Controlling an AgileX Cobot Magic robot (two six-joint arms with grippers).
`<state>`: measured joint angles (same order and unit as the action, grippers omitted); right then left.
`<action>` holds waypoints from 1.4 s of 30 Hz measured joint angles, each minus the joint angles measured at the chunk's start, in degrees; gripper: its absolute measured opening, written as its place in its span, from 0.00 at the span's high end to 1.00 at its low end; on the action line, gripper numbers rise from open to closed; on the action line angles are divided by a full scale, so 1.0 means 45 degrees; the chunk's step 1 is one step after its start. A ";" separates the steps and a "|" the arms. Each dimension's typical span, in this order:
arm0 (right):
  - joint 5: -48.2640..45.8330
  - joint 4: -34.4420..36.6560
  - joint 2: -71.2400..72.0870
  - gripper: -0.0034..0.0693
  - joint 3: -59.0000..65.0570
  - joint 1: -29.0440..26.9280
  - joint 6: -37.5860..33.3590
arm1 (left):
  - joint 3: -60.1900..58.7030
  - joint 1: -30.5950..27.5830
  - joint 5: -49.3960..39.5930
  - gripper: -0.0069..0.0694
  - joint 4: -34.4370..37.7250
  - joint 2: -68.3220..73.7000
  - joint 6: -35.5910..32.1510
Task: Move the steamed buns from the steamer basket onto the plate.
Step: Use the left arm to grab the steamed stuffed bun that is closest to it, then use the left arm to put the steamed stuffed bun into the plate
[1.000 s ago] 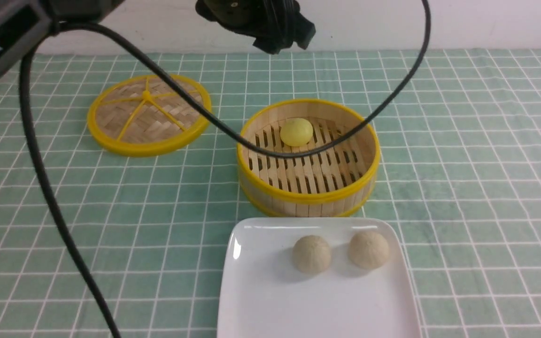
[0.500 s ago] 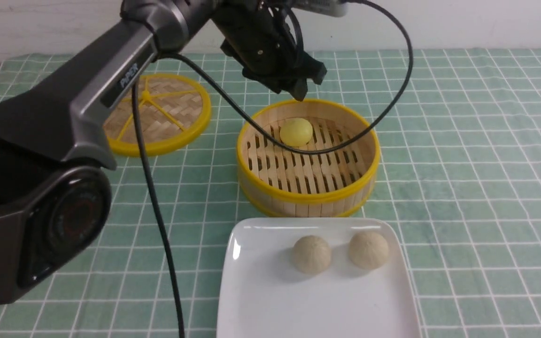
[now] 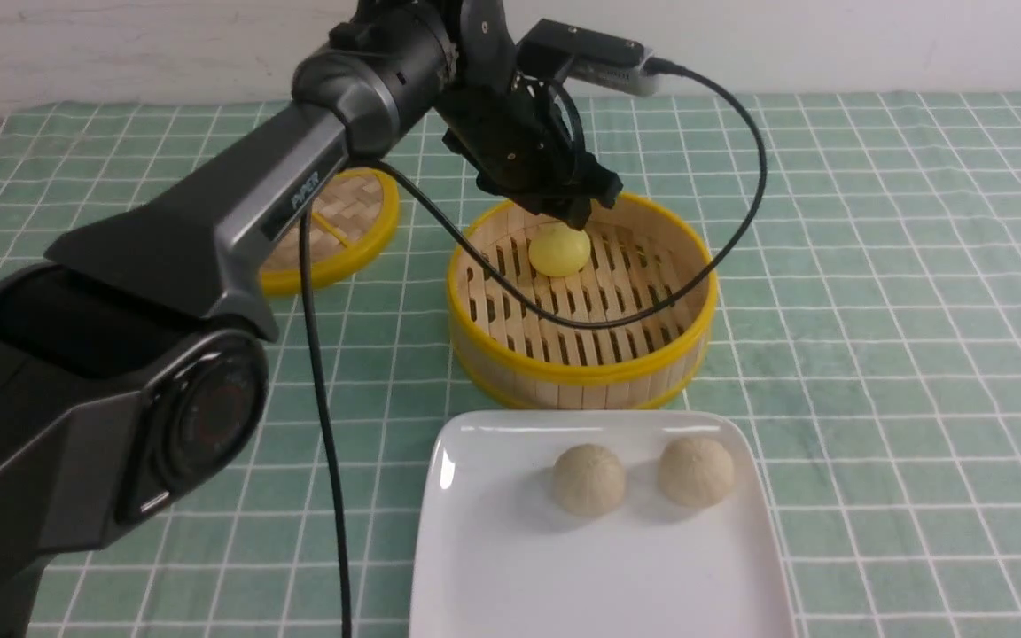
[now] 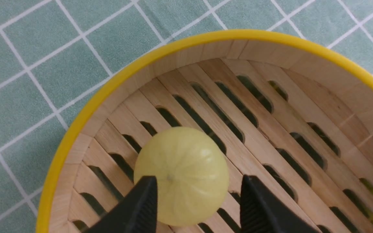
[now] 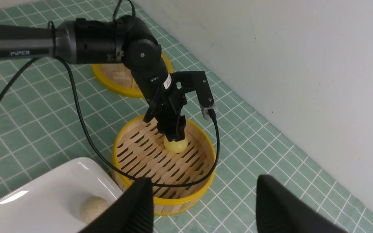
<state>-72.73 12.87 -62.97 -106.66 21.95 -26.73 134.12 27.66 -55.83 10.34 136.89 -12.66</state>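
One pale yellow steamed bun [image 3: 559,250] [image 4: 181,176] sits on the slatted floor of the steamer basket [image 3: 581,372] [image 4: 76,129]. My left gripper [image 3: 577,213] [image 4: 198,178] hangs just over it, open, with a finger on either side of the bun. One finger overlaps the bun's edge; the other stands a little apart from it. Two beige steamed buns [image 3: 588,479] [image 3: 696,471] lie side by side on the white plate [image 3: 510,567] in front of the basket. My right gripper [image 5: 204,178] is open and empty, held high off to the side.
The flat woven lid [image 3: 360,221] lies on the green checked cloth left of the basket, half hidden by my left arm. A black cable [image 3: 723,239] loops from the left wrist across the basket. A white wall [image 5: 303,64] runs behind the table.
My left arm has swung forward and down, bringing its gripper from above the table's far edge to the yellow bun in the basket. The buns and plate have not moved.
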 joint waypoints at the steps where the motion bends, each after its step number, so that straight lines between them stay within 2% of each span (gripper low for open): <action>1: 0.0000 0.0032 0.0000 0.36 0.0000 0.0000 0.0000 | 0.0000 0.0000 0.0086 0.42 -0.0052 0.0092 -0.0010; 23: 0.0000 0.0043 -0.0119 0.36 0.0000 0.0000 0.0000 | 0.0054 0.0012 0.1095 0.43 -0.0386 0.1135 0.0285; 28: 0.0000 0.0043 -0.0119 0.36 0.0000 0.0000 0.0000 | 0.0070 0.0012 0.1143 0.57 -0.0374 0.1137 0.0322; 31: 0.0000 0.0043 -0.0119 0.36 0.0000 0.0000 0.0000 | 0.0080 0.0012 0.1079 0.79 -0.0374 0.1093 0.0255; 33: 0.0000 0.0043 -0.0119 0.36 0.0000 0.0000 -0.0011 | 0.0220 0.0012 0.0906 0.87 -0.0291 0.1017 0.0075; 41: 0.0000 0.0057 -0.0119 0.36 0.0000 0.0000 -0.0011 | 0.1045 0.0012 -0.0442 0.88 -0.0135 0.0649 0.0340; 42: 0.0000 0.0057 -0.0119 0.36 0.0000 0.0000 -0.0011 | 0.1354 0.0012 -0.1120 0.88 -0.0189 0.0331 0.0522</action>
<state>-72.73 13.13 -63.50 -106.66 21.95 -26.78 140.21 27.72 -60.86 9.49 138.38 -10.31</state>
